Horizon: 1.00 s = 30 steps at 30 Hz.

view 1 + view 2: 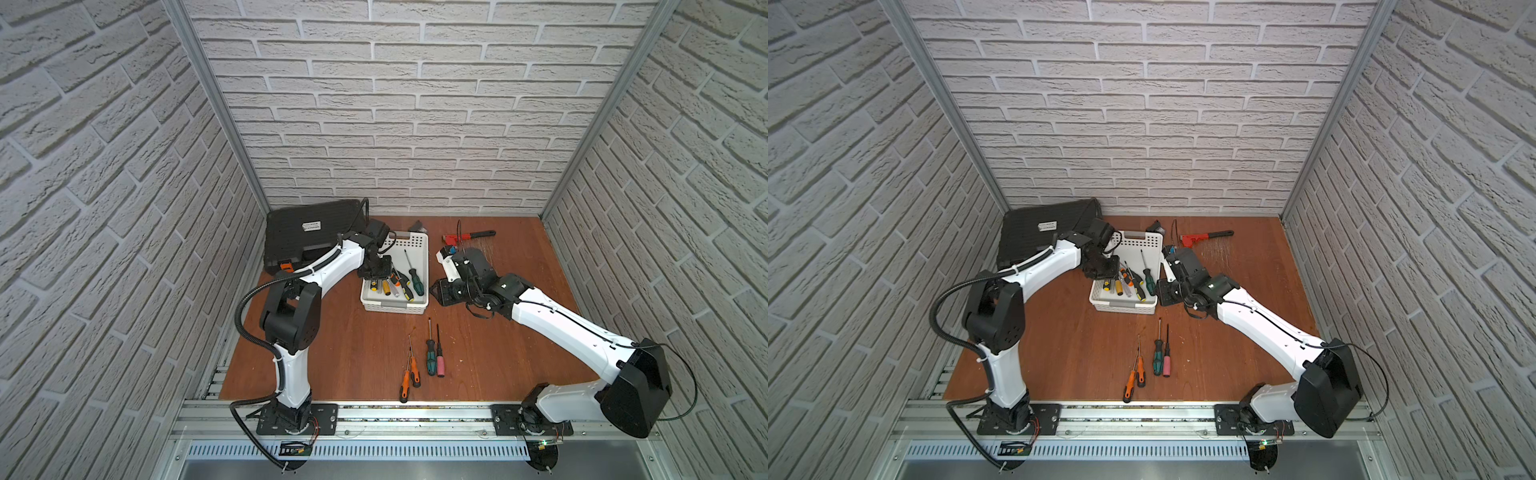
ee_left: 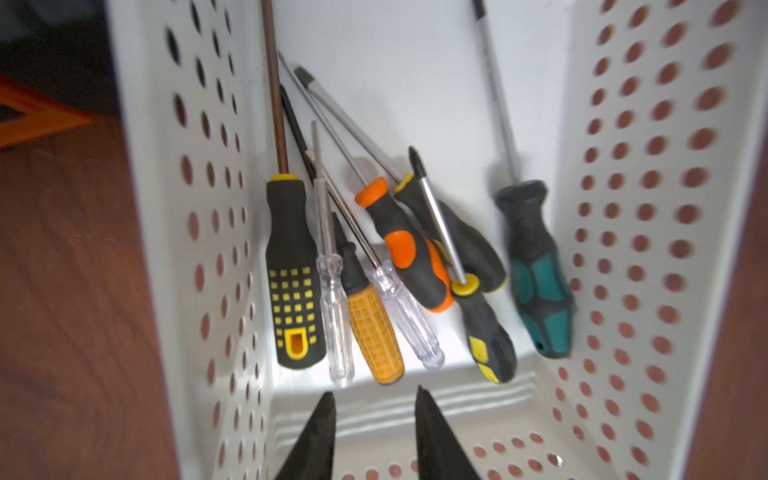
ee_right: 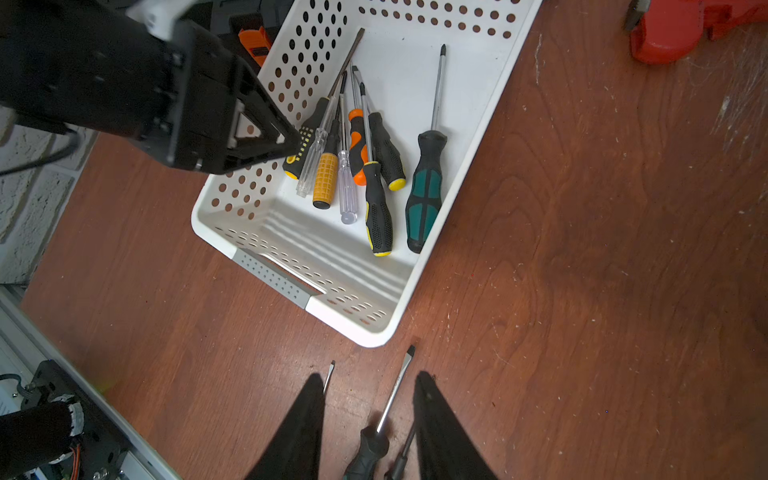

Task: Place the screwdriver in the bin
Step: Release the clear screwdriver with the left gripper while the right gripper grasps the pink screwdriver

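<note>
Both top views are closed in on three sides by white brick-patterned walls (image 1: 415, 124), and a reddish-brown wooden bench (image 1: 332, 353) is edged at the front by an aluminium rail (image 1: 415, 415). Pale scuffs (image 3: 739, 95) are seen on the wood beside a red tool (image 1: 461, 237) near the back edge. A black case (image 1: 303, 232) is set in the back left corner; the writing on its white sticker (image 1: 311, 226) is too small to be read. The bin (image 1: 409, 240) is placed beside the case, toward the back. Eight screwdrivers (image 2: 409, 262) are piled inside it, and four loose screwdrivers (image 1: 431, 357) are laid near the front edge. The left gripper (image 2: 376, 392) is held over the bin, spread and empty. The right gripper (image 3: 370, 376) is spread above the bench, with nothing pinched.
</note>
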Available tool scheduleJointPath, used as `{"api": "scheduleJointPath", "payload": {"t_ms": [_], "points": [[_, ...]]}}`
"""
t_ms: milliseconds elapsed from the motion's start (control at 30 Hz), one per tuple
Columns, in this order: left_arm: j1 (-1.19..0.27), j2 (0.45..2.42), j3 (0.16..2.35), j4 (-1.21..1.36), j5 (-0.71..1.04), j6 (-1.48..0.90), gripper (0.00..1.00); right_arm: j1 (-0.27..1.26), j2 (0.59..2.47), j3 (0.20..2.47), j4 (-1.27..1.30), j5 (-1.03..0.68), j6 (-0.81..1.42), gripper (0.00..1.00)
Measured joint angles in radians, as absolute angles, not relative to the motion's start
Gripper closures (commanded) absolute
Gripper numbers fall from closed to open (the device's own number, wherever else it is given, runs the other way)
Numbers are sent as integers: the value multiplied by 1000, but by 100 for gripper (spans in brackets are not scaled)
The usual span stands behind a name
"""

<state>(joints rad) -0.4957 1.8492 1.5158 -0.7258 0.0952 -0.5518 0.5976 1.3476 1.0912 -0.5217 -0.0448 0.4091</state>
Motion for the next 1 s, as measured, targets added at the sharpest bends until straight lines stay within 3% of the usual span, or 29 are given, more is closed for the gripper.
{"api": "scheduleJointPath", "payload": {"t_ms": [167, 400, 600, 1000], "points": [[-540, 1632, 1374, -643, 91, -550, 61, 616, 1258, 986, -525, -13, 474, 60], [-706, 1405, 1098, -540, 68, -569, 57, 746, 1185, 802, -617, 58, 620, 55], [-798, 1278, 948, -501, 2, -622, 54, 916, 1230, 786, -676, 108, 752, 55], [-863, 1151, 810, -479, -109, -678, 53, 944, 1401, 767, -622, 109, 841, 56]]}}
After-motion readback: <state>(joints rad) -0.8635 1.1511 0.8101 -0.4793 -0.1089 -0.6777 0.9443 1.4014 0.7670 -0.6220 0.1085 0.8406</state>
